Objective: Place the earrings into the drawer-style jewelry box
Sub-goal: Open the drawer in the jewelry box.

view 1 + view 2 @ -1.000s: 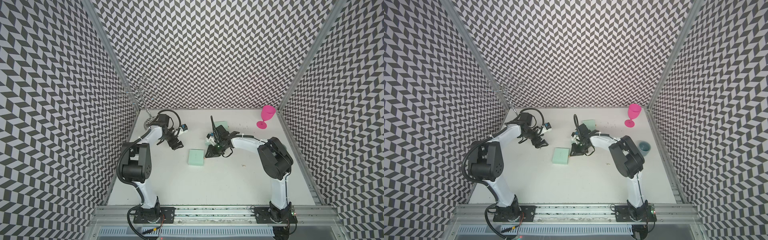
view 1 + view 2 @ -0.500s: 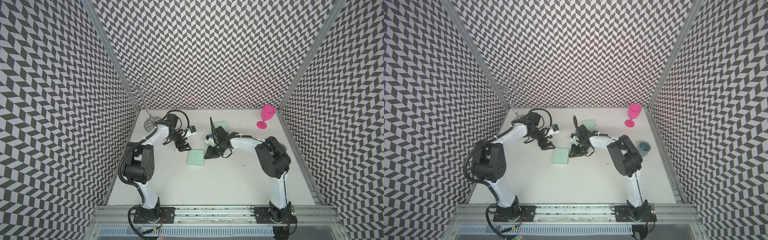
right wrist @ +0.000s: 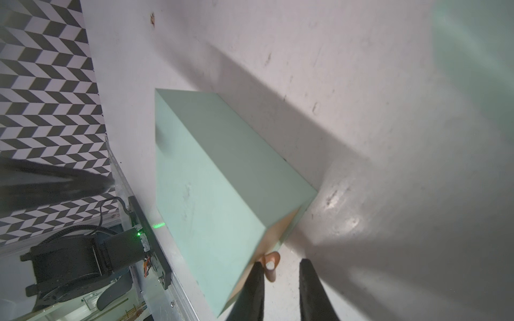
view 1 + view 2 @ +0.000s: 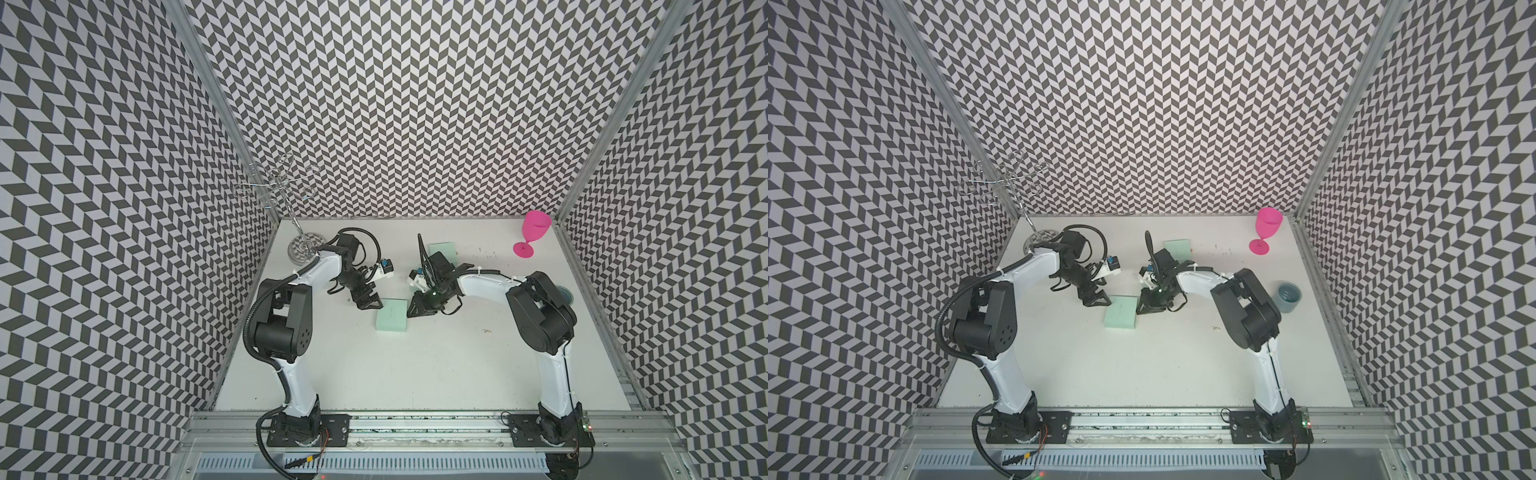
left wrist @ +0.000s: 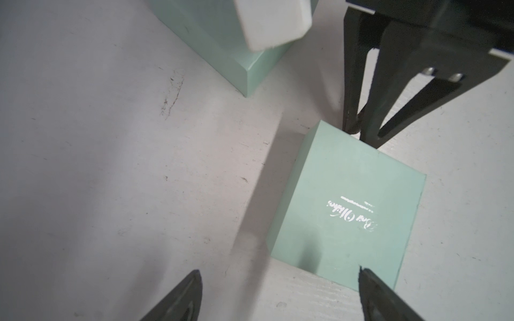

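Two robot arms meet over a mint-green jewelry box (image 4: 391, 314) lying flat at the middle of the white table (image 4: 374, 374), seen in both top views. The left gripper (image 5: 278, 275) hangs just above the box's far left corner with its jaws spread wide and nothing between them; silver script shows on the box lid in the left wrist view. The right gripper (image 3: 281, 262) stands at the opposite end of the box, its jaws only narrowly apart around a small orange pull tab (image 3: 270, 264) on the tan end face. One finger (image 3: 256, 278) touches the tab and a gap shows on the other side. The earrings (image 4: 486, 331), a tiny silvery glint, lie on the bare table well apart from the box and near the right arm's elbow; their shape is too small to make out. A second mint-green box (image 4: 442, 251) sits behind the right wrist. A pink goblet (image 4: 534, 232) stands upright in the far corner, a wire stand (image 4: 291, 195) rises in the opposite corner, and a grey-blue cup (image 4: 1288, 297) sits by the side wall.
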`<state>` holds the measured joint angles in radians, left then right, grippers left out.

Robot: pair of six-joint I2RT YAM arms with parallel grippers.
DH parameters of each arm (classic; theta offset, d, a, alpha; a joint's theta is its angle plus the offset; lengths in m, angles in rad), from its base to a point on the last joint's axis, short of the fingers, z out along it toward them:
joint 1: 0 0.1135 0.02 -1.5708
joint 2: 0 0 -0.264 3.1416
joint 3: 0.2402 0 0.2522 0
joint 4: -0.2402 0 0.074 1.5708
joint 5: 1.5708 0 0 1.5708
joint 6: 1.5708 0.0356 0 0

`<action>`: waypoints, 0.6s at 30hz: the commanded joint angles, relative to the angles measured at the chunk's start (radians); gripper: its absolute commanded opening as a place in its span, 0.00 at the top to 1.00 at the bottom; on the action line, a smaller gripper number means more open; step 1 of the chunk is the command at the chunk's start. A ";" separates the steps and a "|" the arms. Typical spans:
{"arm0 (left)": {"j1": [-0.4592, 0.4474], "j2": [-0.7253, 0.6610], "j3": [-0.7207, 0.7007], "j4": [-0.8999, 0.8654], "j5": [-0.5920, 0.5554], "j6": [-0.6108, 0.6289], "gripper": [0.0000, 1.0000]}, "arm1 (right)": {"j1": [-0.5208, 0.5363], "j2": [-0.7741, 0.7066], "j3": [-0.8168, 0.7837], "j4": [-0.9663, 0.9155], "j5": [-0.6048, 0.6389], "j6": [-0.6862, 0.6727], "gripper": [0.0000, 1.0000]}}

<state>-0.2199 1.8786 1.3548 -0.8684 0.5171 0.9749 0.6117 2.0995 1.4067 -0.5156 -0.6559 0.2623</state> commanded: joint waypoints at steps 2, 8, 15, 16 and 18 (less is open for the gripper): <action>-0.012 0.033 0.002 -0.023 0.008 0.024 0.11 | -0.004 0.019 0.023 0.028 -0.035 -0.012 0.77; -0.012 0.049 -0.009 -0.014 0.000 0.028 0.11 | -0.004 0.021 0.029 0.028 -0.059 -0.015 0.78; -0.013 0.058 -0.020 -0.004 0.006 0.024 0.11 | -0.004 0.043 0.026 0.038 -0.082 -0.020 0.80; -0.013 0.060 -0.020 -0.005 0.007 0.024 0.12 | -0.004 0.042 0.023 0.045 -0.085 -0.015 0.80; -0.014 0.059 -0.021 -0.005 0.009 0.024 0.11 | -0.004 0.041 0.023 0.052 -0.088 -0.012 0.81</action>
<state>-0.2291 1.9320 1.3426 -0.8680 0.5098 0.9760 0.6117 2.1288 1.4162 -0.5110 -0.7174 0.2550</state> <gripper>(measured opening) 0.885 0.192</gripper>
